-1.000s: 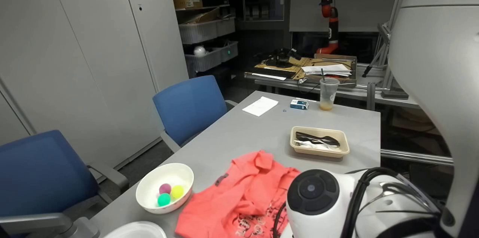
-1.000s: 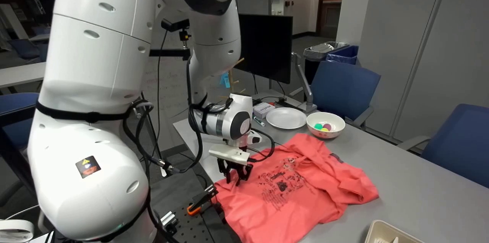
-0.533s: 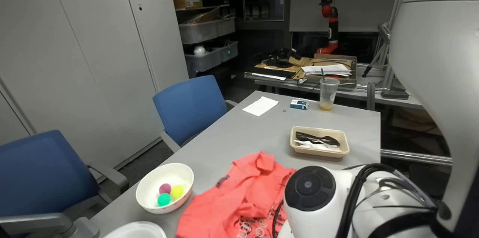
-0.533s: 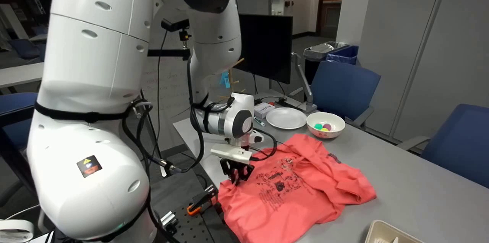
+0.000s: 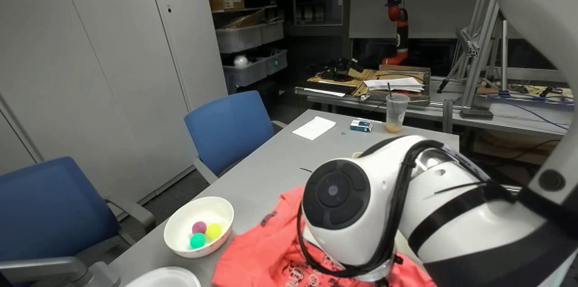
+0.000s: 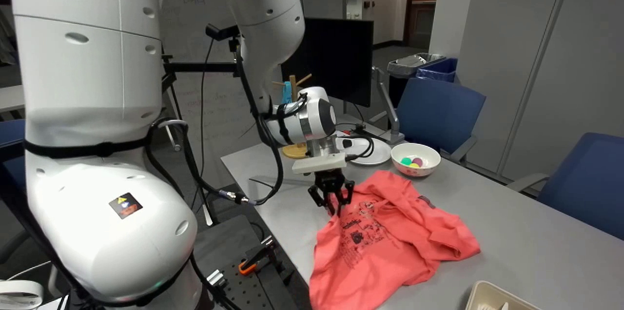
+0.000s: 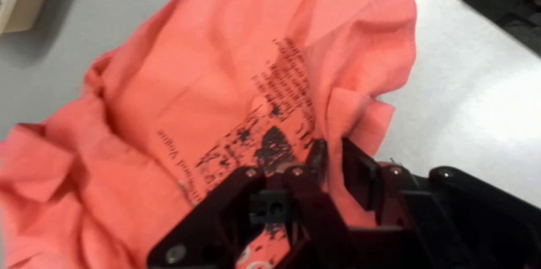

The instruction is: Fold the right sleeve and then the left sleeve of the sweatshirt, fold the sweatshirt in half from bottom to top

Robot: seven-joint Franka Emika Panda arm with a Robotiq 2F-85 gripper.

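Sweatshirt (image 6: 404, 256): lies rumpled on the desk (image 6: 536, 232), with dark lettering (image 7: 274, 146) on the upper face; bunches into thick folds toward the chairs (image 6: 434, 115) and rises to a peak at the jaws.
Jaws: closed on a raised fold of the sweatshirt, beside the lettering; point downward.
Tray (image 7: 34, 2): sits apart from the sweatshirt; in the wrist view, shows only a corner.
Arm (image 5: 492, 228): bends over the desk; in an exterior view, hides part of the sweatshirt and nearly all of the tray.
Bowl (image 5: 180, 228): stands just beside the sweatshirt; holds three balls (image 5: 214, 231) in purple, yellow and green.
Plate (image 6: 382, 155): lies near the bowl, partly behind the arm.
Cup (image 5: 397, 111): stands upright toward the far end of the desk, with a straw (image 5: 389, 90) inside.
Box (image 5: 361, 126): sits between the cup and a sheet of paper (image 5: 314, 128).
Chairs: blue-backed, alongside the desk.
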